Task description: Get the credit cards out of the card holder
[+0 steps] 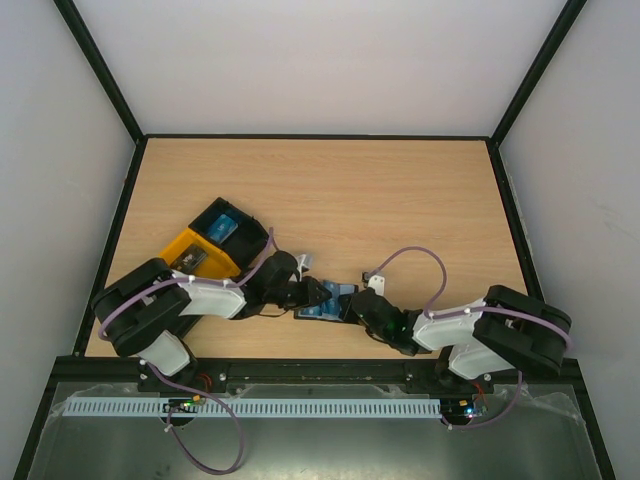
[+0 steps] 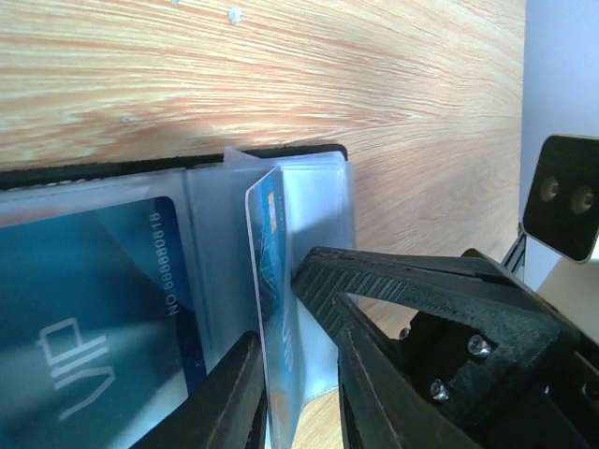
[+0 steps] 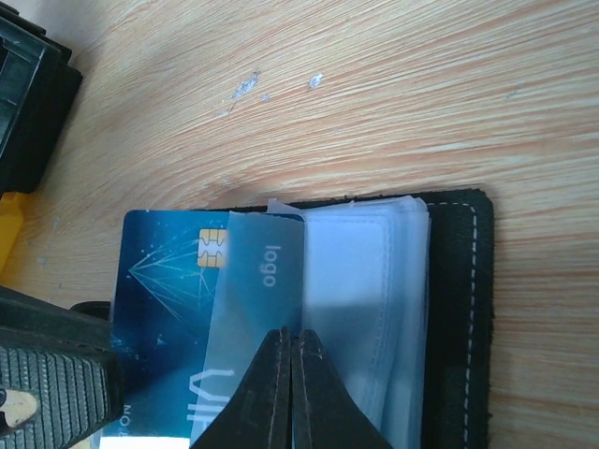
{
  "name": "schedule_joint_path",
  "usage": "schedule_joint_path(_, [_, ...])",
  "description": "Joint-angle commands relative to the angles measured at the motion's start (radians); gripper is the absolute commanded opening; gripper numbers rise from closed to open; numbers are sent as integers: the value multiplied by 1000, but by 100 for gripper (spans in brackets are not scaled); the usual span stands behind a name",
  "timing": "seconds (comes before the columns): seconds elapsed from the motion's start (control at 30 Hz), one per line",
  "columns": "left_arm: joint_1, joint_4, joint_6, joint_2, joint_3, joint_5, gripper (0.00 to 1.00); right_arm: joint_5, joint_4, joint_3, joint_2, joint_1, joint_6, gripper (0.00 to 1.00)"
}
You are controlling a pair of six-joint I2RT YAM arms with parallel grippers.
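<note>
Blue credit card (image 3: 159, 271) protrudes from card holder (image 3: 454, 309).

the top view hangs high above and behind the arm bases (image 1: 165, 378), looking down and forward over the whole worktop (image 1: 400, 190), its near edge at the bottom. the left wrist view rides just behind the left claw (image 2: 281, 318), looking steeply down, very close to the card holder (image 2: 323, 206) — the right wrist view sits as close behind the right claw (image 3: 292, 337). all three share the card holder, by the middle of the near edge.
</note>
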Motion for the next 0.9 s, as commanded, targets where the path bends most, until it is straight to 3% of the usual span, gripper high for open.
schedule_joint_path(0.0, [-12, 77, -25, 1, -9, -18, 19, 1, -113, -45, -11, 1, 12, 2])
schedule_joint_path(0.13, [-11, 72, -32, -21, -24, -37, 3, 4, -120, -50, -27, 1, 16, 2])
schedule_joint_path(0.57, [-11, -114, -21, -173, -64, -203, 3, 24, -166, -45, -146, 2, 10, 9])
schedule_joint_path(0.87, [-9, -245, 0, -349, -37, -241, 3, -75, -105, -64, -448, 1, 7, 31])
